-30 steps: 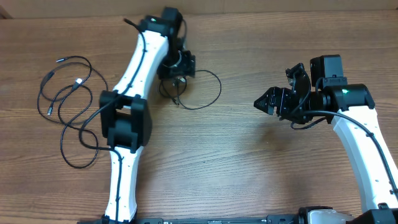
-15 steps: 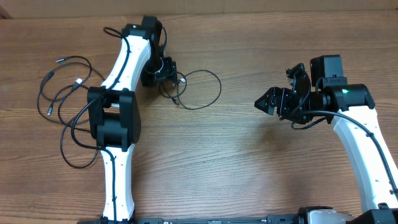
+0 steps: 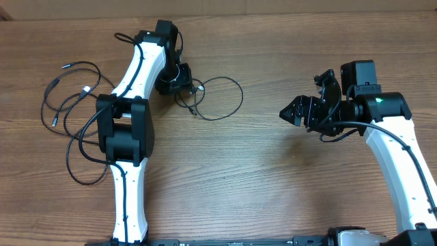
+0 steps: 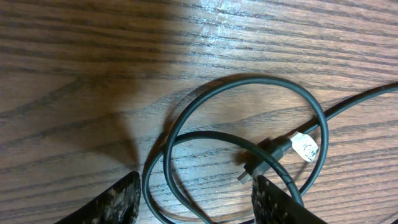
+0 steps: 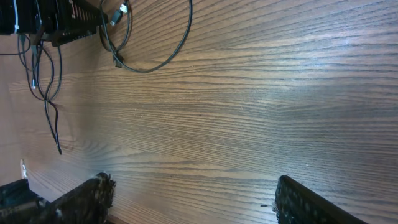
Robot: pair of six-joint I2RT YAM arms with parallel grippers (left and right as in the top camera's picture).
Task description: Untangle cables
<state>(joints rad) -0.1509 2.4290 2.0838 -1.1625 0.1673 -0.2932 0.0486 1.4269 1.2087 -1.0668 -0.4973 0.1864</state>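
Black cable loop (image 4: 247,79) lies between the parted left fingers (image 4: 115,200) (ungripped); right fingers (image 5: 81,202) gape wide, empty.

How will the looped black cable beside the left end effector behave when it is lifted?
Probably floppy: the looped cable lies in soft curves crossing itself, so it would likely sag and drag. It looks thin, so likely light. Its plug and white tag may snag on the loop.
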